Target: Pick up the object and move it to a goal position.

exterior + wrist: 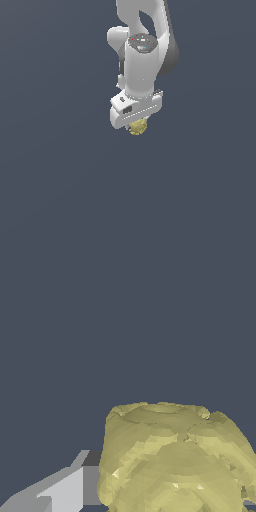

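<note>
The object (138, 128) is a small pale-yellow, lumpy chunk that pokes out just under the white hand of my gripper (136, 125). The hand covers its upper part in the exterior view. In the wrist view the object (172, 461) looms large and close, its faceted surface filling the lower part of the picture. One grey finger (65, 488) lies against its side, with the dark pad touching it. The other finger is hidden behind the chunk. The gripper looks shut on the object.
A plain dark grey-blue surface (60, 190) surrounds the arm on every side in both views. No other objects, containers or edges show. The arm's white links (145, 55) rise above the hand.
</note>
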`<state>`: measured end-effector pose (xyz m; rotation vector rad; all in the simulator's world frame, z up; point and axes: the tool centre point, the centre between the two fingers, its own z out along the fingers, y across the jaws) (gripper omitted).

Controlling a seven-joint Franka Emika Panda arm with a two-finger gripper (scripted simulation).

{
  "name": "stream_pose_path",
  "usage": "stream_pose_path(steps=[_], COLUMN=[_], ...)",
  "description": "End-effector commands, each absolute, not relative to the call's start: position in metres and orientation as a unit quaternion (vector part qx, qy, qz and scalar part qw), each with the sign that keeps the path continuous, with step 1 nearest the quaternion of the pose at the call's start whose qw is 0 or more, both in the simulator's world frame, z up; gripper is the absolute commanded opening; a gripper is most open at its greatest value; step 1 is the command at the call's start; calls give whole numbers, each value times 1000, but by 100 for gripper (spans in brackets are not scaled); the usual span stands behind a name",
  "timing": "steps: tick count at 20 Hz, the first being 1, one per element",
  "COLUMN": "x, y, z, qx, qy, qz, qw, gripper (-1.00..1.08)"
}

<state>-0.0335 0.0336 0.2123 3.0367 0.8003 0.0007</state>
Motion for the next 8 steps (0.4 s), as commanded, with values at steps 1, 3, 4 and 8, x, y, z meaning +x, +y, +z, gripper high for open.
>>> stream_pose_path(steps=[1, 3, 4, 8], x=[-39, -41, -42, -43], y=[34, 34, 34, 34], z=[221, 226, 227, 230], qx=[967, 967, 967, 967], qy=[255, 255, 255, 255], qz=[0, 0, 0, 0], qw=[0, 0, 0, 0], gripper=[-100, -100, -100, -100])
